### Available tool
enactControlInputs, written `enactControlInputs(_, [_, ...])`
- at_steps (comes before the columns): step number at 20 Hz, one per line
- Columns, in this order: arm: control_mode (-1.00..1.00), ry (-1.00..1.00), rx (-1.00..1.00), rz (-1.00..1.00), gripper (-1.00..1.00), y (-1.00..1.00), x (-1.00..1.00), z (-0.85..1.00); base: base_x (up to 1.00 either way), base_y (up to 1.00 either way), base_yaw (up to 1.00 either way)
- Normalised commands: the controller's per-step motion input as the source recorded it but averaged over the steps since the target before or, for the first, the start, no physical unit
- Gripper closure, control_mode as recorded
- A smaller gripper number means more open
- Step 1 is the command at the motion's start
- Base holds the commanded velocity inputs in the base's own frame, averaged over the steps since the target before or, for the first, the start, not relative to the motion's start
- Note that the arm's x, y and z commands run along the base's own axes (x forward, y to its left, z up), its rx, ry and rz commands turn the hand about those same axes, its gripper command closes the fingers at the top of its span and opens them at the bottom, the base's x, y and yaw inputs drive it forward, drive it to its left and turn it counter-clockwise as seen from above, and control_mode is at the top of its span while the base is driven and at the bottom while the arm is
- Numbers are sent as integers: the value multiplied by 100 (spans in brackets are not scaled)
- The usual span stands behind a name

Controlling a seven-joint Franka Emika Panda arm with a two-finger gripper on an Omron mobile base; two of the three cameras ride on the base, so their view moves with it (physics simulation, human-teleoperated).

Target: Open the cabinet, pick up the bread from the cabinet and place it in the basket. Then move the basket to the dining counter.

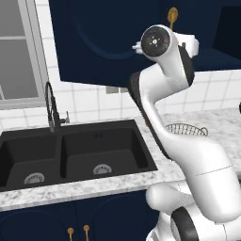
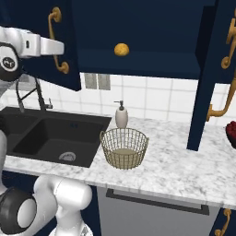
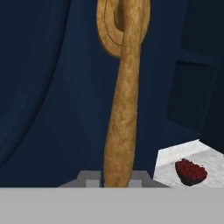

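Marble worktop [image 2: 184,159] runs from the black double sink [image 2: 50,133] on the left to a bowl of red fruit [image 3: 190,172] at the far right, with white tile behind. Above it the cabinet [image 2: 152,32] is seen with both doors swung outward; the right door's edge [image 2: 203,92] hangs down over the worktop, narrowing the room on that side, while the left door [image 2: 41,41] stands out above the sink's right edge. The bread [image 2: 121,49] is seen on the cabinet shelf, right at the shelf's front edge, with bare shelf on either side. Below and slightly right of it the basket [image 2: 124,147] stands on the worktop near the front edge, just in front of a white soap bottle [image 2: 121,115], with open marble to its right. The gripper [image 3: 118,181] is held against the left door's brass handle [image 3: 124,92]; in the hand view the handle passes between the fingertips [image 3: 89,179]. Whether the jaws are clamped on it cannot be told
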Motion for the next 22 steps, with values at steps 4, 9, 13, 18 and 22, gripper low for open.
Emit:
enactControlInputs(4, [-100,-6,0,-28,100,74,-100,4,0,0,0])
enactControlInputs(9, [-100,-3,0,-18,100,82,-100,0,0,0,0])
enactControlInputs(13, [-100,0,-2,-5,100,89,-100,-6,0,0,0])
enactControlInputs(18, [-100,-1,0,2,100,53,-46,-18,0,0,0])
enactControlInputs(22, [-100,0,0,0,-100,26,-5,-22,0,0,0])
